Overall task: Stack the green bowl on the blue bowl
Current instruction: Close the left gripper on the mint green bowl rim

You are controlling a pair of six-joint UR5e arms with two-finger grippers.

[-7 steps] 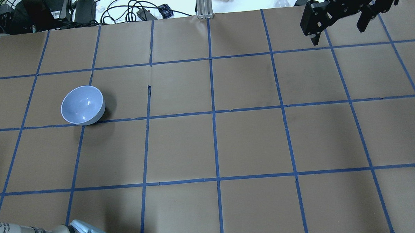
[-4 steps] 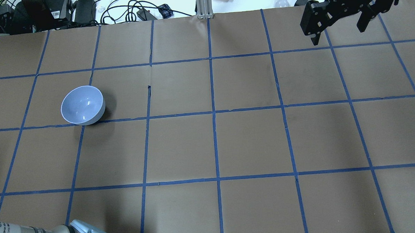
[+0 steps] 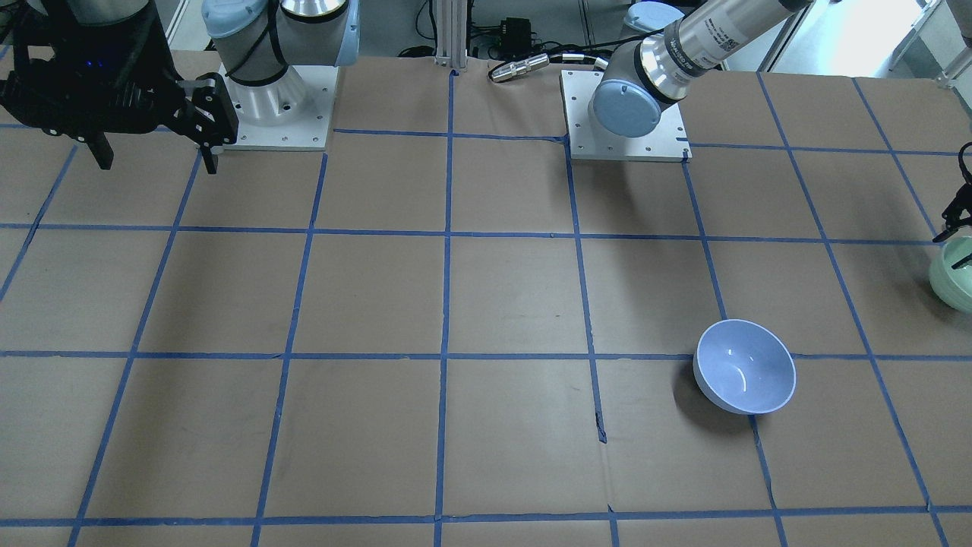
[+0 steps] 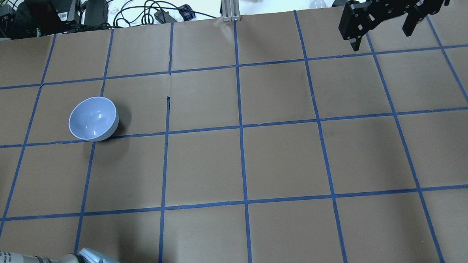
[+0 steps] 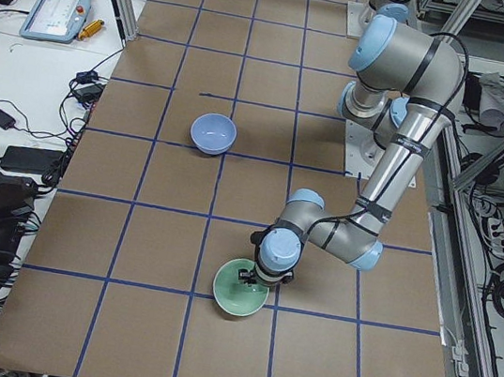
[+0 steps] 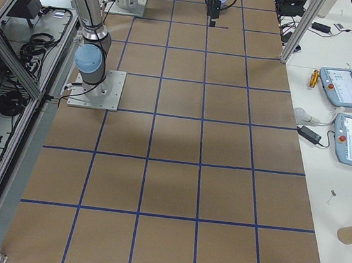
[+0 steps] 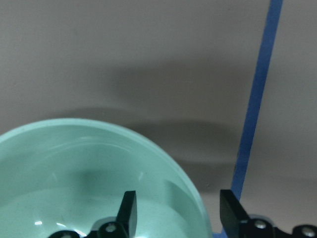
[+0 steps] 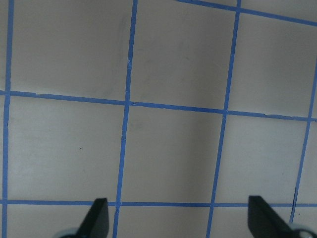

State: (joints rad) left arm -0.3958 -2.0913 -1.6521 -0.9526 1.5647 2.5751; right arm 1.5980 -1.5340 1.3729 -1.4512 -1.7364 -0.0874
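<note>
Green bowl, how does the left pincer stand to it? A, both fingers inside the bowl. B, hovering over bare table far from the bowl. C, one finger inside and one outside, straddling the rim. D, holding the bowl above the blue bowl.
C: in the left wrist view the left pincer has one finger over the inside of the green bowl and the other outside its rim, with the jaws apart.

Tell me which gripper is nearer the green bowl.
Left. The left gripper is at the green bowl, its fingers straddling the rim; the right gripper hangs open near the table's opposite end, far from it.
</note>
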